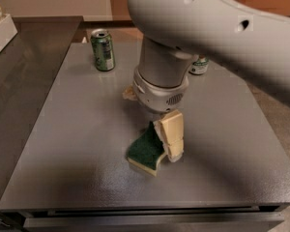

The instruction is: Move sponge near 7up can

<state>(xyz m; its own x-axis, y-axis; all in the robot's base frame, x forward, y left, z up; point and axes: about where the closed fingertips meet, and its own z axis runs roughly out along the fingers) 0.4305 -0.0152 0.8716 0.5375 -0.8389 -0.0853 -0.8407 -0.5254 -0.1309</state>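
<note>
Grey speckled table [72,149] fills the view, with a darker counter [29,62] running off at 9 o'clock. Near the table's middle, the gripper [170,138] hangs straight down from the bulky pale arm [208,23]. Its tan tip is still above the 3 o'clock end of the sponge [144,151]. How far the gripper is open, and whether it has any hold, I cannot tell, because the wrist covers the far side. The sponge lies toward 6 o'clock of the table centre, green side up over yellow foam. It looks light and soft and should squash under a pinch, so a grip across its narrow width near the middle seems safest; an end grip may let it droop or twist. The 7up can [102,50] stands upright at 11 o'clock, well apart from the sponge. A second can [199,65] at 1 o'clock is mostly behind the arm, so its kind is unclear. A white box [1,30] is cut off at the 10 o'clock edge.
</note>
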